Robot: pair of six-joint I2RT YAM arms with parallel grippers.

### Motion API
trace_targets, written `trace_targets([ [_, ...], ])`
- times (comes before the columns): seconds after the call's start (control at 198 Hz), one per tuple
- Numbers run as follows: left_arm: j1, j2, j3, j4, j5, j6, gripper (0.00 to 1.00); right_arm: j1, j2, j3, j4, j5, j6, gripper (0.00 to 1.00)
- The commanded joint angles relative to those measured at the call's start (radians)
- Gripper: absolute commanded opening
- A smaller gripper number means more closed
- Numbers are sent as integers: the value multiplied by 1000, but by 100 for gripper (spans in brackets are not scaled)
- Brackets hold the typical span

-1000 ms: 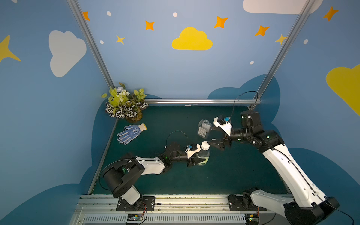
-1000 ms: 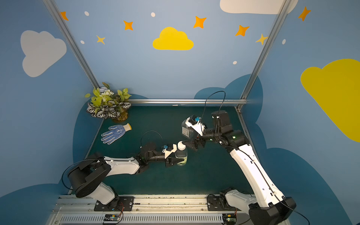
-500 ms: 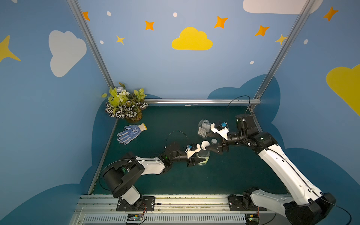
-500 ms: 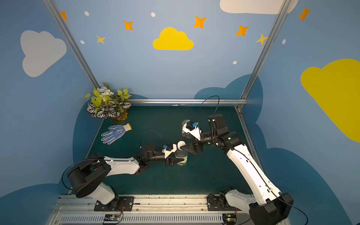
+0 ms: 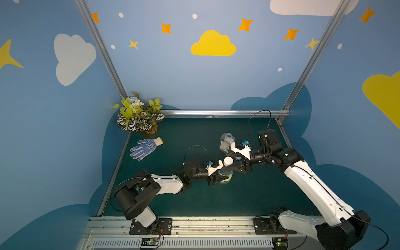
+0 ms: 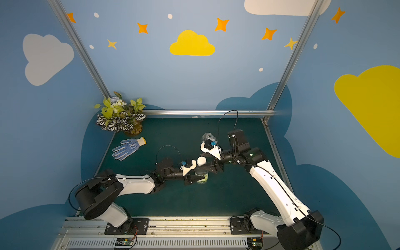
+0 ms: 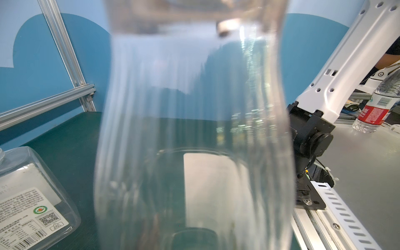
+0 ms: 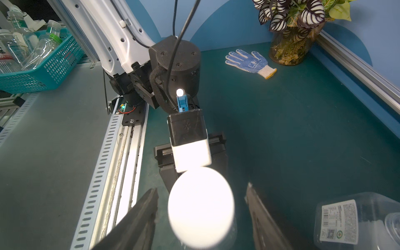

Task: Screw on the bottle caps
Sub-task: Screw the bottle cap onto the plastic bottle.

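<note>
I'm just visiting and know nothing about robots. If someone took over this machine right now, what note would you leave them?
Left gripper: shut on the slim bottle, holding it upright.
Right gripper: open, jaws either side of the white cap sitting on that bottle's neck, not touching it.
Square bottle: stands further back, neck open, no cap.
Done: cap set on the slim bottle; how tight it is, I cannot tell.
Left to do: grip and twist that cap, then cap the square bottle.
</note>
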Motion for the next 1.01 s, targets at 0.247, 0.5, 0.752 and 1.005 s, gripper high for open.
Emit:
trace_targets([
  [0.247, 1, 5, 21, 1, 14, -4, 40, 7, -29, -6, 34, 16, -3, 65],
  [0.5, 0, 9, 22, 3, 13, -7, 40, 13, -30, -4, 48, 24, -2, 65],
  [0.752, 1, 10, 19, 4, 12, -8, 40, 17, -32, -13, 50, 30, -2, 51],
  [1.005, 1, 9, 14, 29, 5, -20, 40, 19, -46, -31, 67, 39, 8, 43],
])
